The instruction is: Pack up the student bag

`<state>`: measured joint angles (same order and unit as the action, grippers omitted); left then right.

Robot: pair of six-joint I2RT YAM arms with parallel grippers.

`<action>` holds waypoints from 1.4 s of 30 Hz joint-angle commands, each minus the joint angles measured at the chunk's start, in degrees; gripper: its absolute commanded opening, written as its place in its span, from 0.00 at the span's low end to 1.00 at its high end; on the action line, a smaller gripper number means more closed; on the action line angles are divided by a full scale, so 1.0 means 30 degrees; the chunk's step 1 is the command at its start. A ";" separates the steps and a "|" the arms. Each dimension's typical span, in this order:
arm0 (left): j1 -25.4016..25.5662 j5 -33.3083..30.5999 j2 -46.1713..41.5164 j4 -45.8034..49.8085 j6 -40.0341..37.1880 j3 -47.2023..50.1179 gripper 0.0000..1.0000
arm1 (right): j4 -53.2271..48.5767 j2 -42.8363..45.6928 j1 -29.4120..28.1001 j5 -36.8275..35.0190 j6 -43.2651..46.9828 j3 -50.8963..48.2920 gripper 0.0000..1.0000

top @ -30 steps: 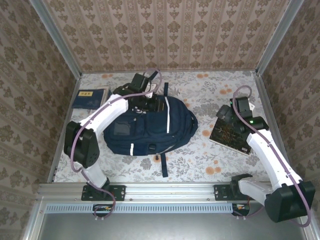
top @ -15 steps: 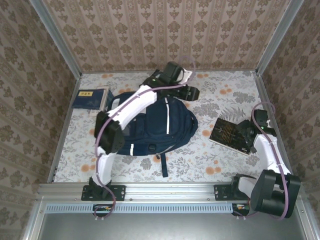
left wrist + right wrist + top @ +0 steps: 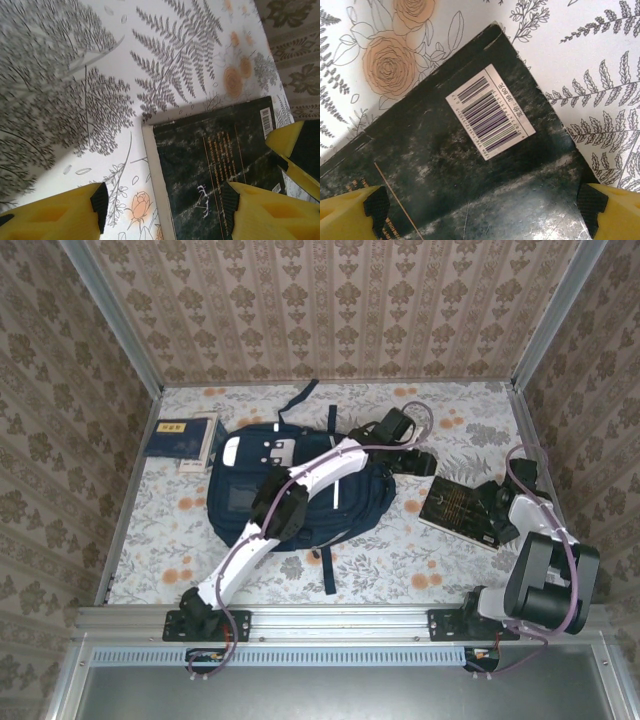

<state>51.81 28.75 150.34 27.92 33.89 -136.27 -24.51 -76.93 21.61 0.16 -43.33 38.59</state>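
Straps (image 3: 300, 395) trail from the far end of the student bag (image 3: 365, 510), which lies flat on the bench (image 3: 400, 550), left of centre; whether anything is inside it cannot be told. A second ago the left gripper (image 3: 415, 462) was on the bag's far end; since then that arm has swung right across the bag, uncovering the white-grey pocket patches (image 3: 255, 450). Its fingers (image 3: 100, 200) now stand apart over the far corner of the dark book (image 3: 458, 510), grasping nothing. The right arm has folded back, its gripper (image 3: 484, 205) spread wide above the book's barcode (image 3: 490, 117), also released. Counted: one bag, three books, the others being the navy-blue book (image 3: 180, 435) at far left and a pale one under it, and two arms.
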 commanded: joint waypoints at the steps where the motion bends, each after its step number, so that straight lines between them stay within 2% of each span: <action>1: 0.0151 0.0392 0.0453 0.0614 0.1630 -0.0618 0.64 | 0.1155 -0.0504 0.0108 0.2041 0.0322 0.0130 1.00; 11: 0.0455 0.3429 0.0917 -0.1035 0.3539 0.0898 0.63 | 0.2793 -0.0258 -0.0946 0.5877 -0.0242 -0.0768 0.98; 17: 0.0213 0.3385 0.0452 0.0163 0.2797 0.1403 0.62 | 0.3075 0.0470 -0.1297 0.7649 -0.0553 -0.1431 0.98; 24: -0.0225 0.2842 -0.0454 0.0486 0.2199 0.2665 0.62 | 0.2034 0.2439 -0.1284 0.7195 -0.0051 -0.2045 0.98; 28: -0.0878 0.1957 -0.1666 0.0011 0.2036 0.3804 0.62 | -0.0063 0.3055 -0.1258 0.4330 0.0418 -0.1505 0.98; 35: -0.1485 0.1446 -0.2566 -0.0139 0.1654 0.4438 0.63 | -0.0820 0.3989 -0.1265 0.1400 0.0436 -0.1137 0.99; 38: -0.1432 0.1485 -0.2496 -0.0167 0.1621 0.4439 0.64 | -0.0375 0.3479 -0.1284 0.1371 0.0625 -0.0952 0.99; 42: -0.1457 0.1318 -0.2520 -0.0086 0.1510 0.4422 0.64 | 0.0503 0.1681 -0.1313 0.3544 0.0950 -0.0501 0.98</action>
<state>47.92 34.61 144.99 24.64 40.27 -123.76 -24.12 -69.01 17.93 8.21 -41.98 35.31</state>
